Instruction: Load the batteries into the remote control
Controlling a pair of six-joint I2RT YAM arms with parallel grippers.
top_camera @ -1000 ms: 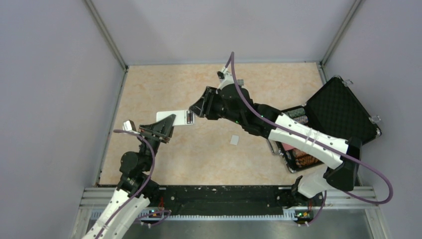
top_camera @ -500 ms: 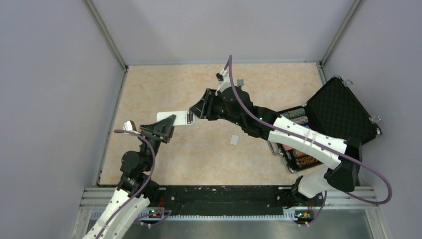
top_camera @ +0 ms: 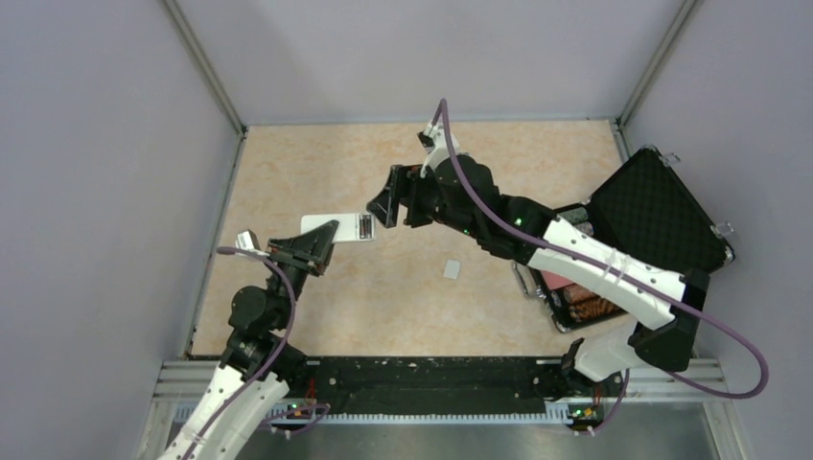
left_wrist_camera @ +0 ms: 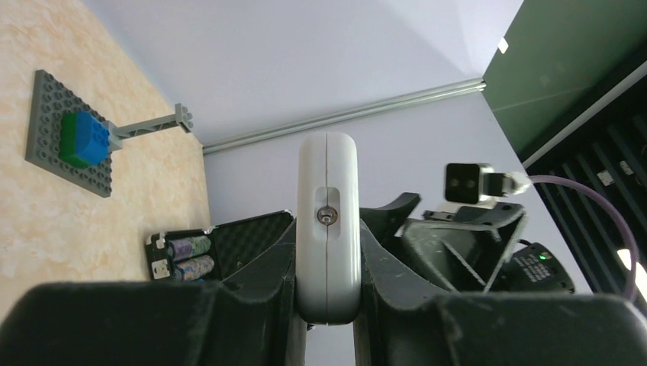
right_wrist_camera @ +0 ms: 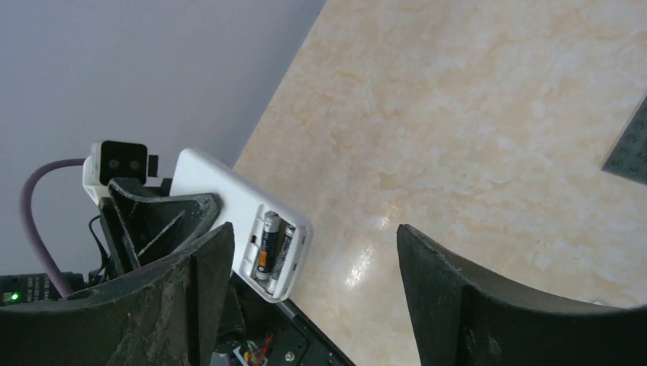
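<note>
Since a second ago, my right gripper (right_wrist_camera: 314, 229) has spread its jaws wide and drawn back a little from the remote control (right_wrist_camera: 221, 191); it holds nothing. Its two dark fingers frame the remote's near end without touching it. The back compartment at that end is open, and the batteries (right_wrist_camera: 273, 242) lie in it side by side, dark with lighter ends. My left gripper (left_wrist_camera: 326, 248) is clamped on the opposite end of the remote, one finger on each side, holding it over the beige table (top_camera: 383, 163). Near the remote, to its right and closer to the arm bases, a small grey piece (top_camera: 452, 269) lies on the table. Well right of the remote sits an open black case (top_camera: 662, 216) holding stacked poker chips (top_camera: 573, 218). Farther across the table from the remote, a grey studded plate (left_wrist_camera: 46, 130) carries a blue and green block (left_wrist_camera: 84, 139).
</note>
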